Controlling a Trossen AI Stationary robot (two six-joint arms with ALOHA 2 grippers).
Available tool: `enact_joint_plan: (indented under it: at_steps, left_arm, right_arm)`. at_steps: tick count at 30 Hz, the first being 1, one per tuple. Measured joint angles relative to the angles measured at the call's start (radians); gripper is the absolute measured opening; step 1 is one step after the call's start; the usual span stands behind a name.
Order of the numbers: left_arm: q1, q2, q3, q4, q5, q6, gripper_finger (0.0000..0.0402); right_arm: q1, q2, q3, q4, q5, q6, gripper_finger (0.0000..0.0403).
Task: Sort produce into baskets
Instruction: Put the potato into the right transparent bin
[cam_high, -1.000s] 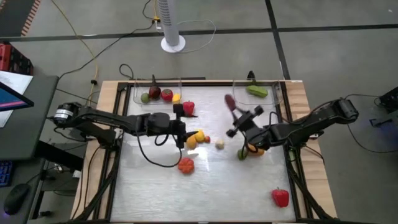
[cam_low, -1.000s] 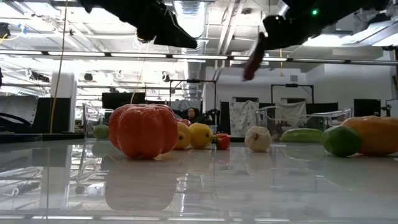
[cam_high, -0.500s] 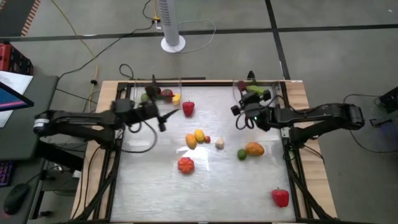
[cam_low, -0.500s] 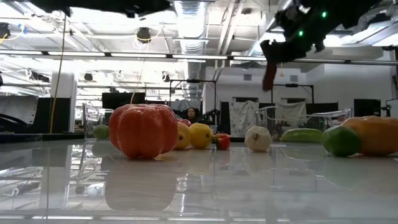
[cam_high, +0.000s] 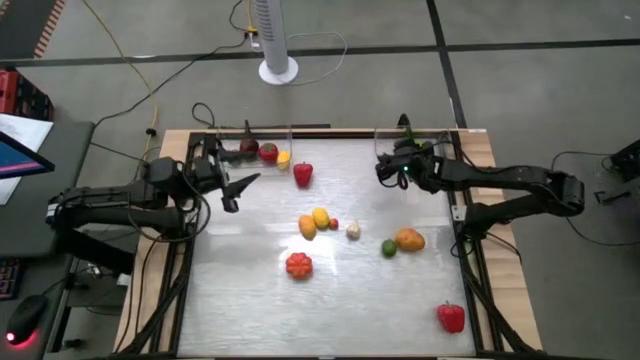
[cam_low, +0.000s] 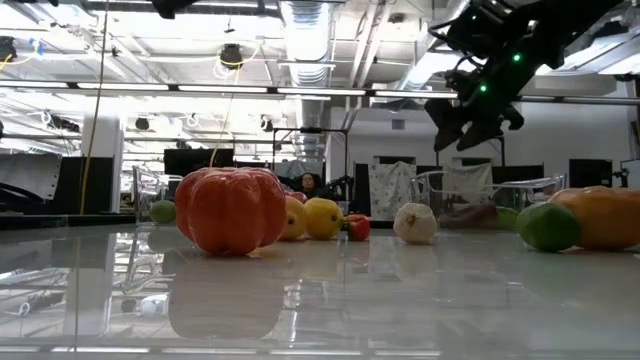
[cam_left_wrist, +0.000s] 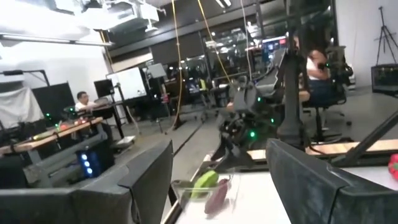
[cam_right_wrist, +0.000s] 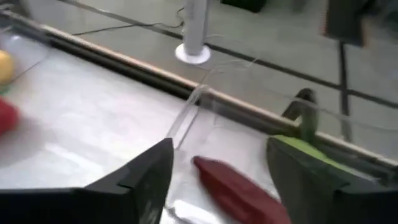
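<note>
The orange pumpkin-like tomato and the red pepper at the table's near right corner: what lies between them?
In the high view, nothing: the table is bare between the orange tomato and the red pepper.

The left arm is stretched in from the left edge, its left gripper (cam_high: 232, 189) held near the far left corner with the fingers parted and nothing between them. The right arm is reached in from the right, the right gripper (cam_high: 385, 170) raised, fingers spread and empty.

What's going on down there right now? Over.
Right gripper open over right basket; eggplant lies inside. Left gripper open, empty, near left basket. Nothing in the way.
</note>
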Motion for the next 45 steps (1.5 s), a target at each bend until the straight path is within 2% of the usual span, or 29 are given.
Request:
enact_joint_plan:
  at_steps: [4,7,11,14,17,22,25,28,34,38,41,45]
  left_arm:
    - [0.000,0.016,0.000,-0.018,-0.009,-0.005,0.0245]
    - [0.000,0.050,0.001,-0.023,-0.024,-0.027,0.0245]
    - [0.000,0.092,0.001,-0.029,-0.022,-0.037,0.0245]
    - [0.000,0.113,0.001,-0.023,-0.021,-0.053,0.0245]
    - [0.000,0.113,0.004,-0.020,0.003,-0.094,0.0245]
    - [-0.001,0.096,0.006,-0.022,0.130,-0.157,0.0245]
    - [-0.006,0.081,0.006,-0.038,0.167,-0.180,0.0245]
    - [-0.025,0.067,0.006,-0.052,0.172,-0.195,0.0245]
    - [-0.090,0.030,0.006,-0.044,0.189,-0.204,0.0245]
    - [-0.123,-0.005,0.006,-0.004,0.187,-0.147,0.0245]
    - [-0.127,-0.020,0.006,-0.007,0.185,-0.117,0.0245]
    - [-0.127,-0.023,0.006,-0.012,0.165,-0.081,0.0245]
  right_arm:
    - [0.052,-0.002,0.000,0.013,-0.079,0.004,0.0317]
    - [0.142,-0.002,0.001,0.018,-0.172,-0.010,0.0319]
    - [0.304,0.007,0.080,-0.169,-0.222,0.001,0.0316]
    - [0.426,0.023,0.184,-0.403,-0.233,0.094,0.0316]
    - [0.538,0.042,0.278,-0.581,-0.302,0.188,0.0315]
    - [0.699,0.070,0.346,-0.665,-0.418,0.401,0.0315]
    - [0.769,0.106,0.346,-0.696,-0.466,0.513,0.0315]
    - [0.822,0.163,0.345,-0.737,-0.519,0.623,0.0315]
    - [0.912,0.313,0.345,-0.716,-0.717,0.859,0.0315]
    - [0.927,0.404,0.345,-0.739,-0.818,0.957,0.0315]
    - [0.927,0.437,0.350,-0.744,-0.822,0.953,0.0315]
    - [0.904,0.440,0.405,-0.849,-0.722,0.883,0.0315]
